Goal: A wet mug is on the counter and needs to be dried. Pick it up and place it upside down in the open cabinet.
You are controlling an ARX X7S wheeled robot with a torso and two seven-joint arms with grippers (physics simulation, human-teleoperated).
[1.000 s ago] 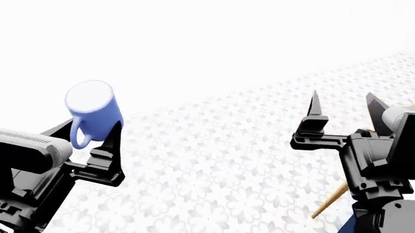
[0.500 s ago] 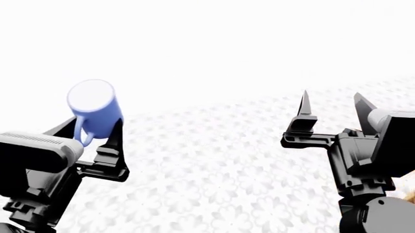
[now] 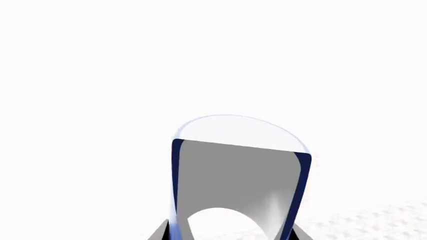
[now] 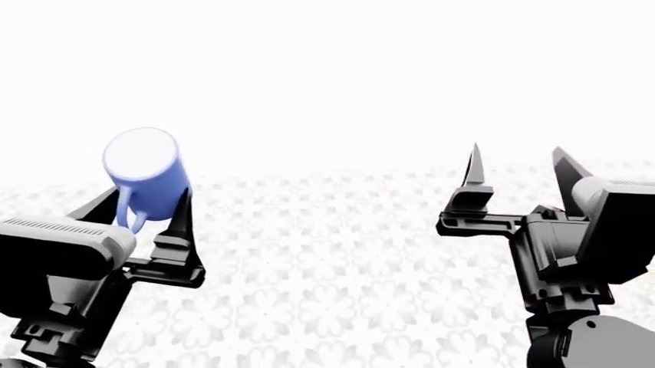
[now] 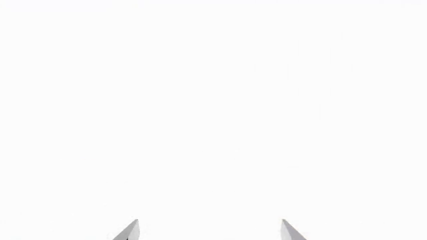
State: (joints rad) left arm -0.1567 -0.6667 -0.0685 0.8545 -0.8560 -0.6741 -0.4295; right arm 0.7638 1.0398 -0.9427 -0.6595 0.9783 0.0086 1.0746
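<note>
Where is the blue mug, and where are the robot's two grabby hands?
mug (image 4: 152, 178), head view, on its side wall.
left gripper (image 4: 143, 201), head view, between its fingertips.
right gripper (image 4: 515, 162), head view, between its fingertips.

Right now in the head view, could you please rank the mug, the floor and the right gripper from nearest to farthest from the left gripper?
1. Mug: held in the left gripper.
2. Floor: patterned, below both arms.
3. Right gripper: across on the right, open and empty.

Mug: smooth, satin periwinkle w/ soft sheen, looks glazed or plastic. Both grippers' fingers matt dark plastic-looking, smooth. Floor pale, flat matt w/ faint floral print.
</note>
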